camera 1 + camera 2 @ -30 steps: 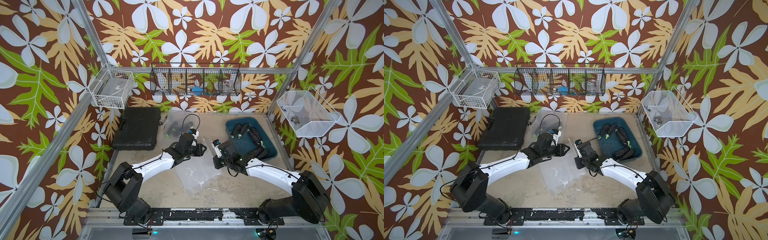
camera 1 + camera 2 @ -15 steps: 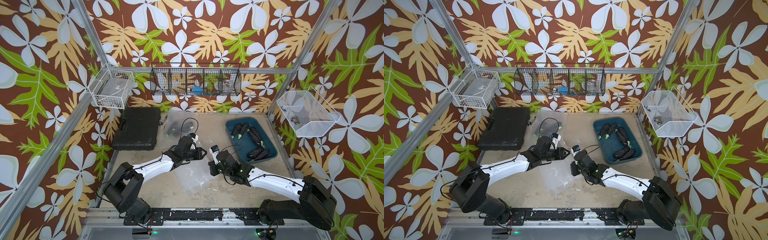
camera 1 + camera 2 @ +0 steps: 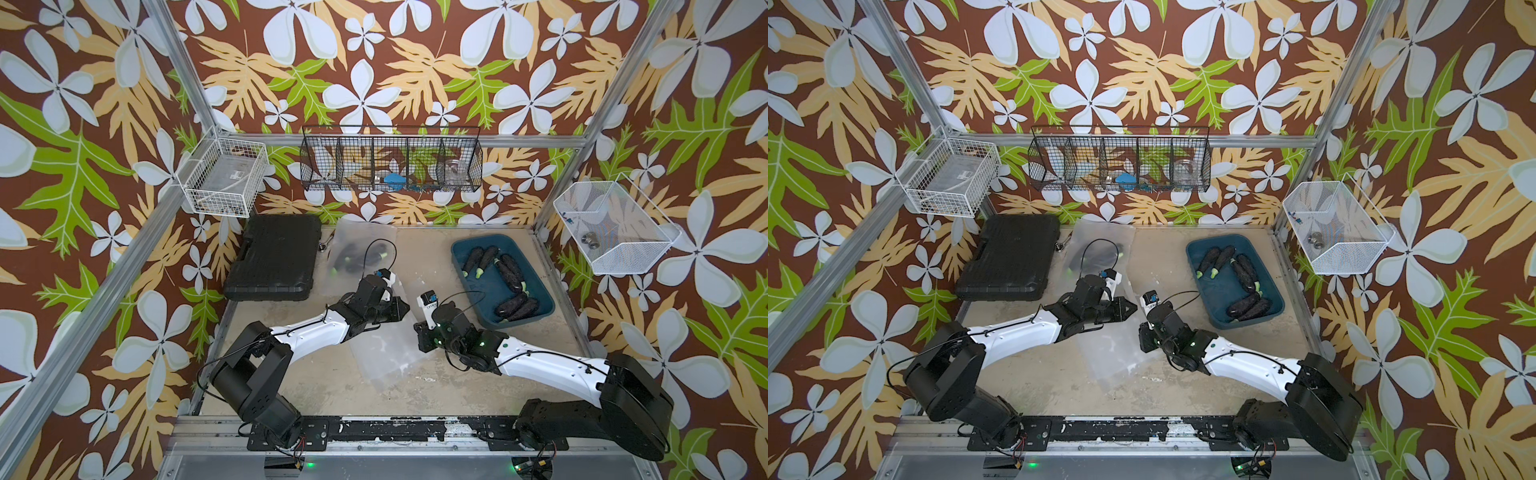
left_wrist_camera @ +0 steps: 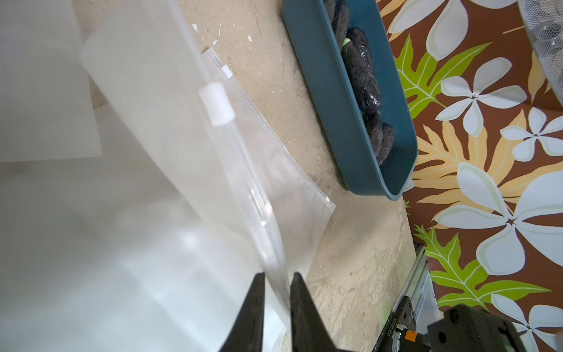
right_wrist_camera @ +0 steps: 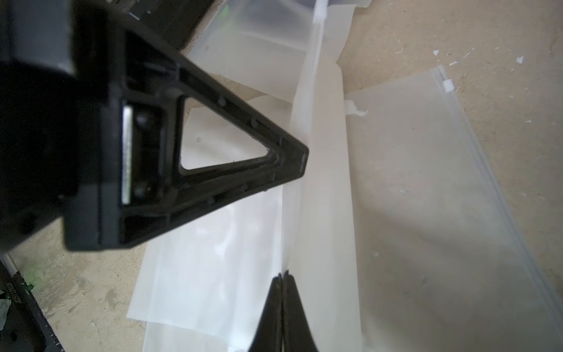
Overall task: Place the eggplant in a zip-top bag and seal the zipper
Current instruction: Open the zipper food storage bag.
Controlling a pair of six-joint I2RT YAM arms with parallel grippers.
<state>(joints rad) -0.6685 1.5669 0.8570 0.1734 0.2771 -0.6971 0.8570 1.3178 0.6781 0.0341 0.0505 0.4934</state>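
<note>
now, both grippers are on the frosted clear plastic zip-top bag (image 3: 382, 353), which lies mid-table with its zipper lip raised off the sandy tabletop (image 3: 436, 382). my right gripper (image 5: 281, 277) is pinched tight on that lip, with film running out from between its tips. my left gripper (image 4: 276, 277) straddles the same lip further along. its jaws are drawn close with a sliver of gap, and i cannot tell whether they bite. the lip runs in a line from one gripper to the other and on to the white plastic slider (image 4: 216, 103), so i read the mouth as not yet spread.

what matters next is where the food sits. the loose dark purple eggplants (image 3: 515, 307) are in the teal plastic tray (image 3: 484, 291), and none is in this bag. the tray lies on the right arm's side, near the right gripper. the left gripper would have to cross over the bag to reach it. so i judge the right arm should fetch while the left holds the lip. the nearest pair lie side by side at the tray's near end, long axes slanting across it, so the wrist would need turning to close across one.
</note>
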